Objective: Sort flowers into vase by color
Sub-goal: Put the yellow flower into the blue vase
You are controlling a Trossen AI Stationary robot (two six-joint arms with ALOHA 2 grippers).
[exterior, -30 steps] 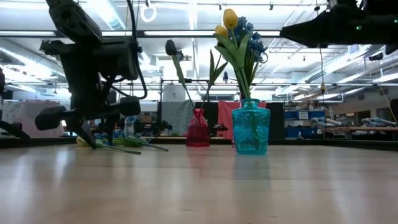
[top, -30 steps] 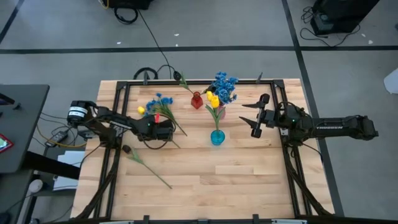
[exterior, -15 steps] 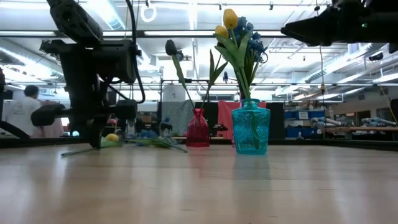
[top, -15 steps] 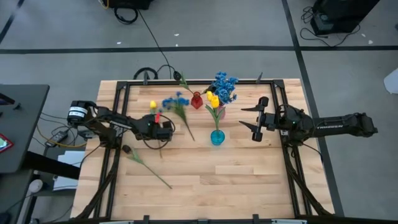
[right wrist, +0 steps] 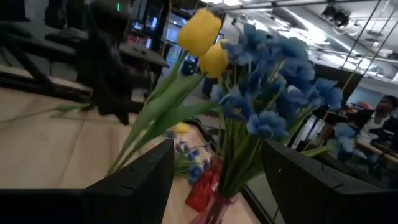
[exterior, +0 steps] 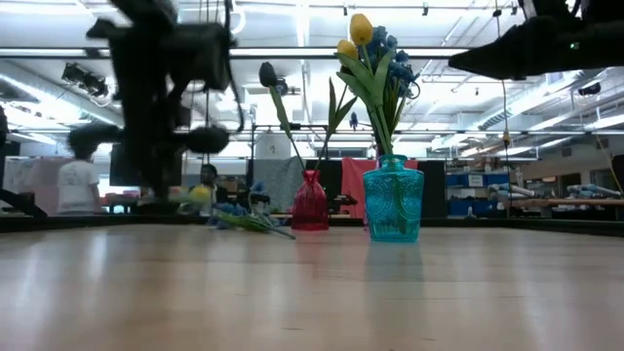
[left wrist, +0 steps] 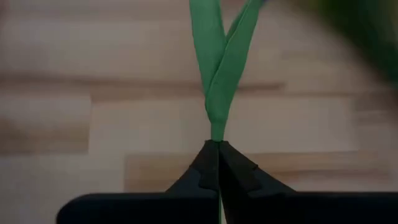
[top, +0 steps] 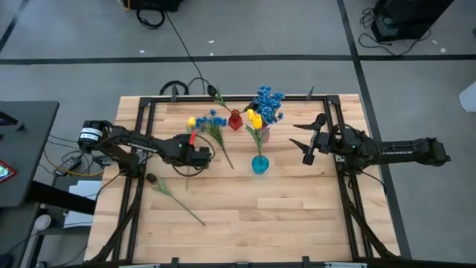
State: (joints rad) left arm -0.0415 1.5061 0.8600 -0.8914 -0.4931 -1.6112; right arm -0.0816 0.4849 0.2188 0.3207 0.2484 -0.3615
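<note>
From above, a pale wooden plank table (top: 245,216) framed by black rails stands on a grey floor crossed by dark tape lines. The left gripper (top: 195,155) is clenched on the stem of a yellow bud beside loose blue blossoms (top: 204,123), whose heads lie near the small red glass vase (top: 236,120). A turquoise glass vase (top: 259,164) holds yellow tulips and a pink one behind it holds a blue spray. One dark-headed stem (top: 175,196) lies alone on the planks. The right gripper (top: 309,139) hovers spread and empty beside the vases.

At table height, a workshop with ceiling lights and a person (exterior: 76,183) shows behind.

The left wrist view shows closed fingers (left wrist: 233,174) pinching green leaves (left wrist: 219,59).

The right wrist view shows parted fingers (right wrist: 140,180) framing the bouquet.
</note>
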